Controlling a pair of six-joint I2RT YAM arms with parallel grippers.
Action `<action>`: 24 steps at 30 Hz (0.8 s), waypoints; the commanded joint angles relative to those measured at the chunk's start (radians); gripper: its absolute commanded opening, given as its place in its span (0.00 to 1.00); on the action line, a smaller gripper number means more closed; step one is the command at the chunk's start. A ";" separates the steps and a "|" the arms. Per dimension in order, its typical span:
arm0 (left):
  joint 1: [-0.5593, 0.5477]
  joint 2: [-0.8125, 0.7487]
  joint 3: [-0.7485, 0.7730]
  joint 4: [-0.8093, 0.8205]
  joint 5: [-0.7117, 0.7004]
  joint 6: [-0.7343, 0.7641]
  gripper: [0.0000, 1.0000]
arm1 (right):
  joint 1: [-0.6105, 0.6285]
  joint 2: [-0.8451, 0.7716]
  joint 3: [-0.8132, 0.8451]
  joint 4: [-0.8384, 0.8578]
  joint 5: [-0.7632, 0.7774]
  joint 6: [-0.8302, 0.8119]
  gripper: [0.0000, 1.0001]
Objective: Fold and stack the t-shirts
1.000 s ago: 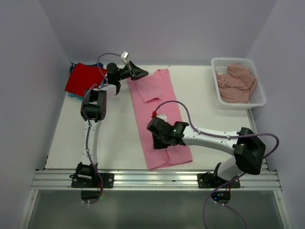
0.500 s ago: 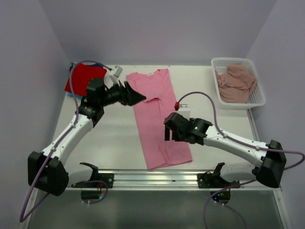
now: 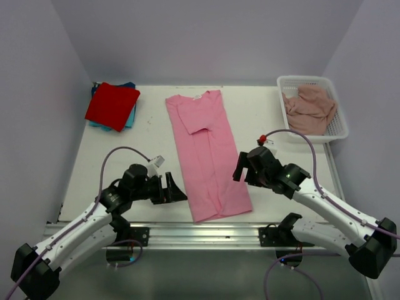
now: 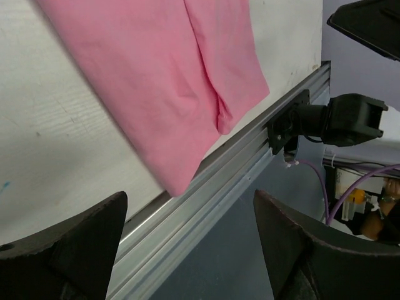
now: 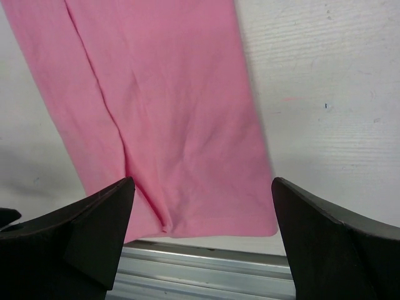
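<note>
Alignment was what I watched: the pink t-shirt (image 3: 206, 150) lay on the table (image 3: 125, 156) as a narrow strip with both sides folded in. Its long axis ran from the collar at 12 o'clock to the hem at 6 o'clock, leaning a little toward 5, and the hem ended just short of the aluminium rail (image 3: 206, 232). The left gripper (image 3: 175, 189) sat just off the strip's left edge near the hem, so the cloth lay at its 3 o'clock. The right gripper (image 3: 239, 169) flanked the opposite edge a little further up, with the cloth at its 9 o'clock. Both sets of fingers (image 4: 69, 250) were spread wide and held nothing, and neither touched the fabric as far as I could tell. In the wrist views the hem lay between each pair of tips and ahead of them. I judged the next fold to run along the long axis, hem up toward collar, with each arm taking the corner on its own side. The left arm was the nearer to its corner. The red t-shirt (image 3: 112, 104) lay folded on a blue garment (image 3: 129, 115) at 10 o'clock, and a tan shirt (image 3: 309, 109) waited in the white basket (image 3: 337, 128) at 2 o'clock.
</note>
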 commanded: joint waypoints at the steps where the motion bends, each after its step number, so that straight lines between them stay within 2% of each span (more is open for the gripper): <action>1: -0.086 0.004 -0.034 0.020 -0.087 -0.150 0.86 | -0.045 0.006 -0.020 0.043 -0.077 0.006 0.95; 6: -0.298 0.084 -0.103 0.157 -0.219 -0.299 0.85 | -0.153 -0.018 -0.105 0.082 -0.209 0.038 0.94; 9: -0.382 0.132 -0.109 0.169 -0.299 -0.333 0.85 | -0.199 -0.055 -0.145 0.092 -0.249 0.042 0.92; 12: -0.418 0.150 -0.134 0.198 -0.344 -0.375 0.82 | -0.234 -0.084 -0.182 0.108 -0.291 0.053 0.88; 20: -0.502 0.251 -0.164 0.292 -0.440 -0.476 0.78 | -0.283 -0.081 -0.318 0.246 -0.519 0.114 0.77; 24: -0.531 0.322 -0.152 0.384 -0.462 -0.510 0.76 | -0.285 -0.092 -0.352 0.251 -0.538 0.116 0.75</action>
